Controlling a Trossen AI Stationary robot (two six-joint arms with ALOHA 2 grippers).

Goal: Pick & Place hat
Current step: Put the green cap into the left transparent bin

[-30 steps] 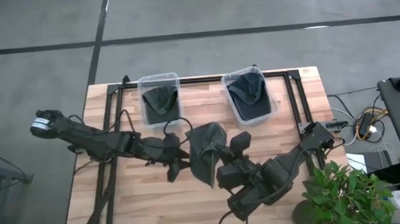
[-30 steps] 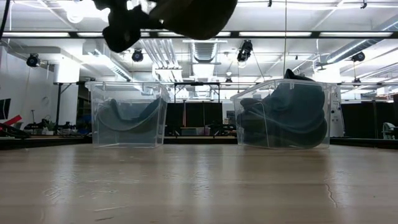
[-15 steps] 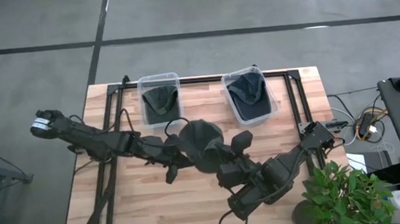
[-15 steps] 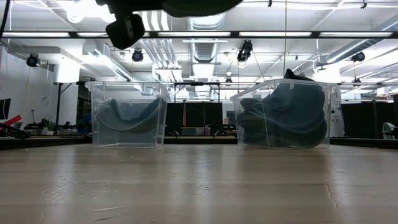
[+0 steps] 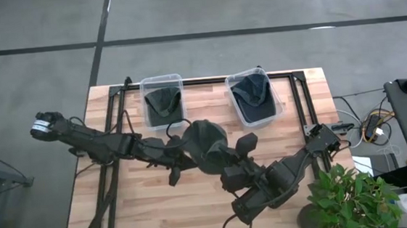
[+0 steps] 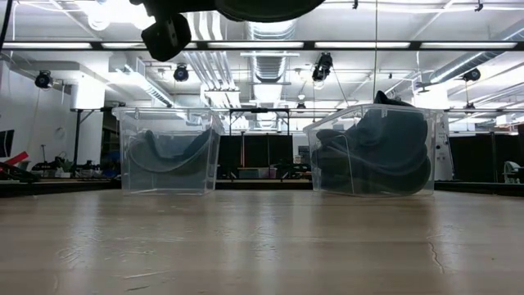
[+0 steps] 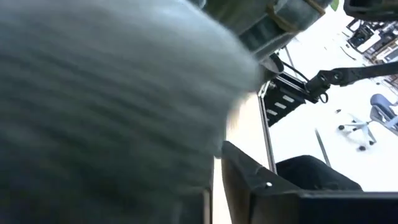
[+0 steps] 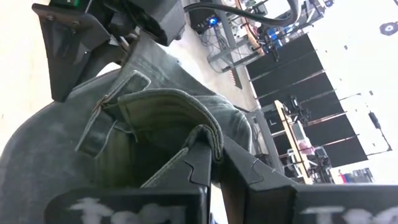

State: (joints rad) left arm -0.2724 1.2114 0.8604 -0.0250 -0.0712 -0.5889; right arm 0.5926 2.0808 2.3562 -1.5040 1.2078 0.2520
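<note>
Dark green hat (image 5: 205,139) hangs above the middle of the wooden table (image 5: 124,215), and I see both claws clamped on it. My left claw (image 5: 186,157) grips one edge, my right claw (image 8: 210,163) pinches the band.

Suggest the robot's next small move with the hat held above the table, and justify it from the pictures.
Probably carry the hat toward the left bin. Both the left gripper and the right gripper clamp it high over the table; that bin holds one similar dark green hat, the right bin bluer ones.
</note>
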